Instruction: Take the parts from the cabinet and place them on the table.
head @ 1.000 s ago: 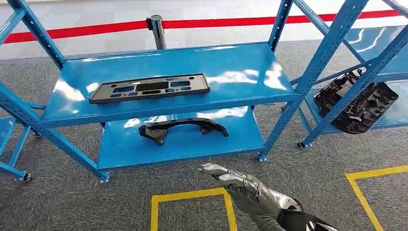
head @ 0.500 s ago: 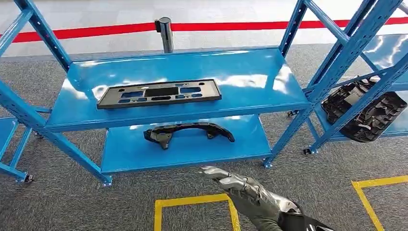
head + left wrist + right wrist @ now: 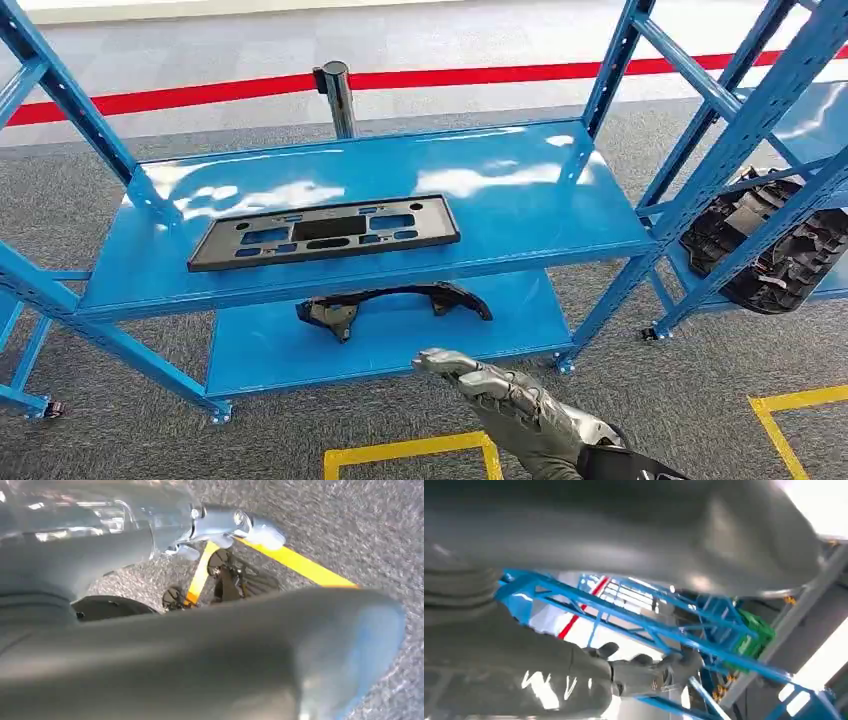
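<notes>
My right hand (image 3: 505, 400) reaches in from the lower middle of the head view, fingers stretched forward and loosely apart with nothing in them, low in front of the blue rack (image 3: 620, 215), I judge so that it can go in under or over a shelf edge. Just beyond its fingertips, on the lower shelf (image 3: 250, 350), lies the curved black bracket (image 3: 395, 303), the nearest part and flat enough to slide out. Above it, centre left on the upper shelf (image 3: 520, 200), the flat black plate with cut-outs (image 3: 325, 232) lies lengthwise near the front edge, easy to take from the front. At the right edge a ribbed black housing (image 3: 765, 250) leans on the neighbouring rack, crossed by a blue upright and cut off by the frame. Whether my left hand (image 3: 200, 650) is spread or curled I cannot tell; its wrist view is a grey blur over carpet and yellow floor tape (image 3: 300, 565). The table for the parts is nowhere I can make out.
</notes>
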Robot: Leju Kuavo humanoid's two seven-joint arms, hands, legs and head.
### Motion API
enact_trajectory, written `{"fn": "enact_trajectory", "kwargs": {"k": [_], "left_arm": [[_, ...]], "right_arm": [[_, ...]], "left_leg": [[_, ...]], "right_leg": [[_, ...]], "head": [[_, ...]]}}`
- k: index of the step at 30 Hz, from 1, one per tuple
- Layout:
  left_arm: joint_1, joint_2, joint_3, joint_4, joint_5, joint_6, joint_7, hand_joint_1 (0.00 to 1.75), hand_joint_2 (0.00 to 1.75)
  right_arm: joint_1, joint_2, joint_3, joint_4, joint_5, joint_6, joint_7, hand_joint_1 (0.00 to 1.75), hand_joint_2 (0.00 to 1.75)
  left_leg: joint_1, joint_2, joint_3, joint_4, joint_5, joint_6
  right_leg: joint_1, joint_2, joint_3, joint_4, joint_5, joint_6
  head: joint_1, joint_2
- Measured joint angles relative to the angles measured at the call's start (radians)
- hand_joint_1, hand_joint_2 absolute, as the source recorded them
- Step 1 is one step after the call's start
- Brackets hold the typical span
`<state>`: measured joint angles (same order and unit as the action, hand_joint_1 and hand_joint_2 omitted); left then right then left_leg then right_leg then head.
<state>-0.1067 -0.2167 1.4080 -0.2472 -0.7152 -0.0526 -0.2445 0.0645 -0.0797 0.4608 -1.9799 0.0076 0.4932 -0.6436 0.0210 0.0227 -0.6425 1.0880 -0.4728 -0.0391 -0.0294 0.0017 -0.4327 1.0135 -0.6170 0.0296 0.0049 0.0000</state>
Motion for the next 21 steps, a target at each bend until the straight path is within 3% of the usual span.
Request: {"fn": "enact_trajectory", "kwargs": {"k": [1, 3, 4, 5, 6, 8, 9, 10, 11, 13, 14, 15, 16, 17, 18, 21], "left_arm": [[0.0, 0.0, -0.001, 0.0, -0.001, 0.0, 0.0, 0.0, 0.0], [-0.003, 0.0, -0.004, 0.0, -0.005, 0.002, 0.003, 0.0, 0.0], [-0.004, 0.0, -0.008, 0.0, -0.005, 0.003, 0.004, 0.0, 0.0], [-0.004, 0.0, -0.011, 0.0, -0.006, 0.003, 0.004, 0.0, 0.0], [-0.004, 0.0, -0.013, 0.0, -0.007, 0.005, 0.004, 0.0, 0.0], [-0.002, 0.0, -0.016, 0.0, -0.008, 0.006, 0.005, 0.0, 0.0], [0.0, 0.0, -0.016, 0.0, -0.013, 0.009, 0.006, 0.0, 0.0], [0.0, 0.0, -0.017, 0.0, -0.015, 0.011, 0.006, 0.0, 0.0], [0.0, 0.0, -0.021, 0.0, -0.018, 0.012, 0.007, 0.0, 0.0], [0.0, 0.0, -0.025, 0.0, -0.022, 0.012, 0.007, 0.0, 0.0], [-0.001, 0.0, -0.025, 0.0, -0.023, 0.012, 0.007, 0.0, 0.0], [-0.001, 0.0, -0.026, 0.0, -0.024, 0.012, 0.006, 0.0, 0.0], [-0.001, 0.0, -0.028, 0.0, -0.026, 0.012, 0.005, 0.0, 0.0], [0.001, 0.0, -0.031, 0.0, -0.029, 0.012, 0.002, 0.0, 0.0], [0.001, 0.0, -0.032, 0.0, -0.031, 0.012, 0.001, 0.0, 0.0], [-0.001, 0.0, -0.042, 0.0, -0.036, 0.013, -0.001, 0.0, 0.0]], "right_arm": [[-0.001, 0.001, 0.0, 0.0, 0.001, 0.0, 0.0, 0.0, 0.0], [-0.001, 0.003, 0.001, 0.0, 0.001, 0.0, -0.002, 0.0, 0.0], [-0.001, 0.003, 0.002, 0.0, 0.002, 0.0, -0.002, 0.0, 0.0], [-0.002, 0.003, 0.003, 0.0, 0.001, 0.0, -0.004, 0.0, 0.0], [-0.001, 0.003, 0.003, 0.0, 0.001, 0.0, -0.004, 0.0, 0.0], [0.0, 0.003, 0.004, 0.0, 0.001, 0.0, -0.005, 0.0, 0.0], [0.001, 0.003, 0.004, 0.0, 0.001, 0.0, -0.005, 0.0, 0.0], [0.001, 0.003, 0.004, 0.0, 0.001, 0.0, -0.005, 0.0, 0.0], [0.001, 0.003, 0.004, 0.0, 0.002, 0.0, -0.006, 0.0, 0.0], [0.001, 0.003, 0.004, 0.0, 0.003, 0.0, -0.007, 0.0, 0.0], [0.003, 0.003, 0.005, 0.0, 0.003, 0.0, -0.007, 0.0, 0.0], [0.002, 0.003, 0.005, 0.0, 0.005, 0.0, -0.008, 0.0, 0.0], [0.004, 0.003, 0.005, 0.0, 0.008, 0.0, -0.008, 0.0, 0.0], [0.007, 0.004, 0.005, 0.0, 0.011, 0.0, -0.009, 0.0, 0.0], [0.006, 0.004, 0.005, 0.0, 0.013, 0.0, -0.009, 0.0, 0.0], [0.008, 0.005, 0.005, 0.0, 0.018, -0.002, -0.007, 0.0, 0.0]], "left_leg": [[-0.002, -0.003, 0.004, -0.002, 0.001, 0.008], [0.002, -0.013, 0.021, -0.008, -0.006, 0.026], [0.004, -0.013, 0.037, -0.017, -0.01, 0.034], [0.004, -0.015, 0.045, -0.023, -0.014, 0.04], [0.004, -0.017, 0.052, -0.027, -0.018, 0.045], [0.002, -0.019, 0.066, -0.032, -0.027, 0.049], [0.002, -0.023, 0.074, -0.032, -0.035, 0.048], [0.002, -0.026, 0.082, -0.032, -0.041, 0.047], [0.002, -0.03, 0.093, -0.032, -0.05, 0.045], [0.002, -0.032, 0.114, -0.033, -0.065, 0.038], [0.001, -0.032, 0.123, -0.033, -0.071, 0.032], [0.0, -0.033, 0.12, -0.038, -0.074, 0.026], [-0.002, -0.032, 0.122, -0.048, -0.076, 0.017], [-0.008, -0.029, 0.127, -0.043, -0.08, 0.027], [-0.007, -0.029, 0.129, -0.048, -0.075, 0.037], [-0.007, -0.029, 0.141, -0.069, -0.075, 0.029]], "right_leg": [[0.002, -0.002, 0.015, -0.01, -0.003, 0.009], [-0.002, -0.002, 0.027, 0.012, 0.017, 0.023], [-0.002, -0.002, 0.006, 0.052, 0.024, 0.026], [-0.002, -0.002, -0.033, 0.11, 0.019, 0.026], [0.001, -0.002, -0.087, 0.183, -0.004, 0.024], [0.002, -0.002, -0.184, 0.292, -0.077, 0.024], [0.002, -0.002, -0.221, 0.306, -0.097, 0.021], [0.002, -0.002, -0.231, 0.284, -0.084, 0.023], [0.002, -0.002, -0.224, 0.223, -0.032, 0.021], [0.005, -0.002, -0.188, 0.065, 0.118, 0.012], [0.011, -0.002, -0.193, 0.046, 0.148, 0.007], [0.018, -0.003, -0.201, 0.042, 0.112, 0.006], [0.02, -0.003, -0.189, 0.035, 0.142, 0.002], [0.007, -0.002, -0.183, 0.028, 0.155, 0.007], [0.009, -0.001, -0.183, 0.028, 0.154, 0.008], [0.012, -0.001, -0.181, 0.029, 0.145, -0.001]], "head": [[0.0, 0.0], [0.0, 0.0], [0.001, 0.0], [0.001, 0.0], [0.001, 0.0], [0.001, 0.0], [0.001, 0.0], [0.001, 0.0], [0.001, 0.0], [0.001, 0.0], [0.001, 0.0], [0.003, 0.0], [0.003, 0.0], [0.003, 0.0], [0.002, 0.0], [0.002, 0.0]]}}
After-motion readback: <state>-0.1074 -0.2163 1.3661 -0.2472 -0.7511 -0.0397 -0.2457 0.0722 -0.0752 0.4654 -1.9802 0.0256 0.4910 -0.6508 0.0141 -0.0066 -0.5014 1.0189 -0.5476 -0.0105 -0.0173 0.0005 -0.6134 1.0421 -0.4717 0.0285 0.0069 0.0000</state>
